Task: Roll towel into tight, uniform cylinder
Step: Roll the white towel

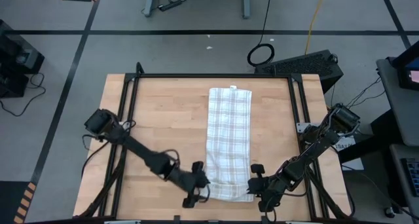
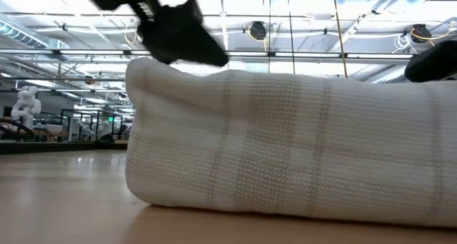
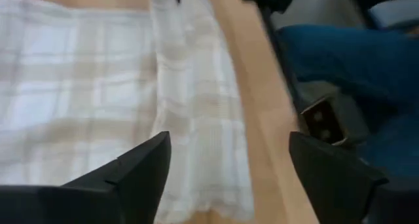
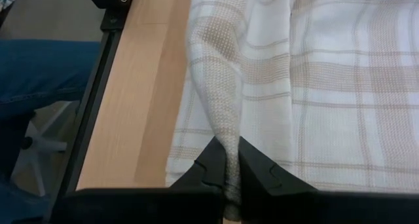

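Observation:
The white checked towel (image 1: 229,135) lies as a long strip down the middle of the table, from the far edge to the near one. Its near end (image 2: 285,151) is turned over into a thick soft fold that rests on the wood. My left gripper (image 3: 229,145) hovers open just above the fold's left end (image 1: 200,188), with nothing between its fingers. My right gripper (image 4: 230,155) is shut on the fold's right end (image 1: 251,188). My right gripper pinches a raised ridge of cloth (image 4: 226,135) at the right end of the towel's near fold between its two fingers, several layers bunched together. The fingers slant down from the table's near right. The ridge stands up from the fold; the rest of the towel lies flat on the table.
Bare wood (image 1: 163,132) lies on both sides of the towel. Black frame rails (image 1: 127,119) run along the table's left and right sides. A person's blue-clad leg (image 4: 39,73) shows just past the near edge.

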`<state>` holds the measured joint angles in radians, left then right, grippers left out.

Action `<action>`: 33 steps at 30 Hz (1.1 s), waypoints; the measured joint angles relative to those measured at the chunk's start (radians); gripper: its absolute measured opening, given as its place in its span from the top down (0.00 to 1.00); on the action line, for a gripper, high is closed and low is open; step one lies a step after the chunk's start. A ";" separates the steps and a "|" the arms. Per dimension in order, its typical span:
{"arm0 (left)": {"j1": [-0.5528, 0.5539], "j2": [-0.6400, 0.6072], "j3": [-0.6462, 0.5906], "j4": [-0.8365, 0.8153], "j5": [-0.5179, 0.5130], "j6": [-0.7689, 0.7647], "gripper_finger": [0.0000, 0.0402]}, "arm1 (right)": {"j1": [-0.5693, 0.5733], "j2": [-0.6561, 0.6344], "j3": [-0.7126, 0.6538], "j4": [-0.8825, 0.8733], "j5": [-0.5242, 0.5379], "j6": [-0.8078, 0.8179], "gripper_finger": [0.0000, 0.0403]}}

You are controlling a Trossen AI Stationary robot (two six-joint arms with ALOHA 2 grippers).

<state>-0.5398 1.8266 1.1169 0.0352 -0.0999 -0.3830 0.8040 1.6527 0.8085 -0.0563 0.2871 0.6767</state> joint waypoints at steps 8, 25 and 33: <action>-0.102 0.036 0.001 0.040 -0.255 0.004 0.04 | 0.000 0.000 0.000 -0.001 0.000 0.010 0.98; -0.105 0.098 -0.001 0.088 -0.338 -0.003 0.27 | 0.000 0.000 0.000 -0.002 0.003 0.011 0.98; -0.104 0.098 -0.001 0.087 -0.235 -0.001 0.23 | 0.000 0.000 0.000 -0.002 0.003 0.013 0.98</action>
<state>-0.6441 1.9245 1.1164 0.1221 -0.3353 -0.3841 0.8040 1.6527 0.8085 -0.0582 0.2901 0.6895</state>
